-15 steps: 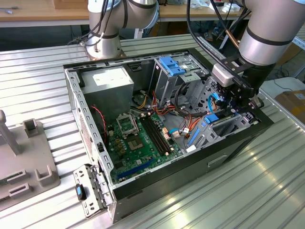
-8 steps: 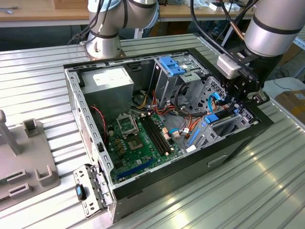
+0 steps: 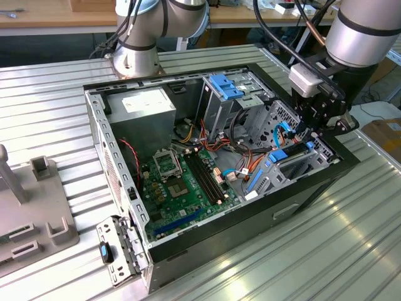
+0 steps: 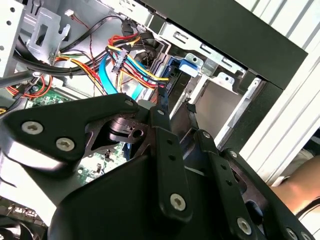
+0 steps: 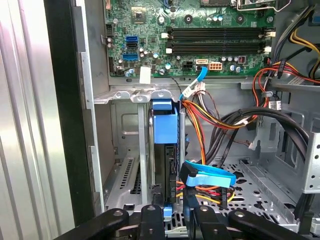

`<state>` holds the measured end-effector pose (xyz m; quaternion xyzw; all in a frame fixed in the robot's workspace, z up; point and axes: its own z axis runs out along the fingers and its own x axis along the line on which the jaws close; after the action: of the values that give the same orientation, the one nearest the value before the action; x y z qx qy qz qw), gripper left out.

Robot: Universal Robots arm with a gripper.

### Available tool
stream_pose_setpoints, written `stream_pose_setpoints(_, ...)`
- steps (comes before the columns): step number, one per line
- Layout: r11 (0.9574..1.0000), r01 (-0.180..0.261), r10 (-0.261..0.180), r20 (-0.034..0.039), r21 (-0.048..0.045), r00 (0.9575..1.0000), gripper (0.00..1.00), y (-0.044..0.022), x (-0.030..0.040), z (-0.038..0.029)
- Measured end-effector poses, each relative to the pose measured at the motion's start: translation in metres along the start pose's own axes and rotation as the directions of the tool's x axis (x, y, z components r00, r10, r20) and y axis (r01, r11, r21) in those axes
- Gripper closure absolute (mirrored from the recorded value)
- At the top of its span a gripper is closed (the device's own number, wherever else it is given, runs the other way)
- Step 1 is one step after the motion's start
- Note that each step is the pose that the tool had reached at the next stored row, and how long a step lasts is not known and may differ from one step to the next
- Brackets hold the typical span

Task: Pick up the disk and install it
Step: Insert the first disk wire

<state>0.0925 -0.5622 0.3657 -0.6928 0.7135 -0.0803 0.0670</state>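
The disk point(image 3: 289, 157) stands on edge in the drive bay at the corner of the open computer case point(image 3: 94, 125) on the exterior view's right. Its dark body carries a bright blue rail and tab point(image 5: 165, 127). In the second wrist view the disk point(image 4: 172, 82) sits deep in the bay beyond the fingers. My gripper point(image 3: 308, 135) hangs just above that bay. In the first wrist view the gripper point(image 5: 176, 216) has its two black fingers point(image 5: 151, 217) spread on either side of the disk's end, wider than the disk. The gripper point(image 4: 175, 111) is open and holds nothing.
Bundled coloured cables point(image 5: 210, 125) and a blue flat cable point(image 5: 210, 177) run beside the bay. The motherboard point(image 3: 182, 182), a grey box with a white label point(image 3: 144, 103) and a metal cage with a blue top point(image 3: 227, 88) fill the case. A grey fixture point(image 3: 37, 207) stands on the exterior view's left.
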Motion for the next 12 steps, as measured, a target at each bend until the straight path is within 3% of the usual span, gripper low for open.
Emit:
stream_pose_setpoints(1, 1.0, -0.006, 0.006, -0.002, -0.0038, 1.0, 0.7, -0.0004, 0.0, 0.0001)
stream_pose_setpoints(6, 0.9977, -0.015, 0.015, -0.0089, -0.0667, 0.9999, 0.7, -0.0031, -0.0001, 0.0007)
stream_pose_setpoints(9, 0.9937, -0.016, 0.015, -0.011, -0.1106, 0.9998, 0.7, -0.0057, -0.0002, 0.0013)
stream_pose_setpoints(10, 0.9927, -0.016, 0.015, -0.0114, -0.1192, 0.9998, 0.7, -0.0066, -0.0003, 0.0014)
stream_pose_setpoints(12, 0.9927, -0.016, 0.015, -0.0115, -0.1198, 0.9998, 0.7, -0.0068, -0.0002, 0.0015)
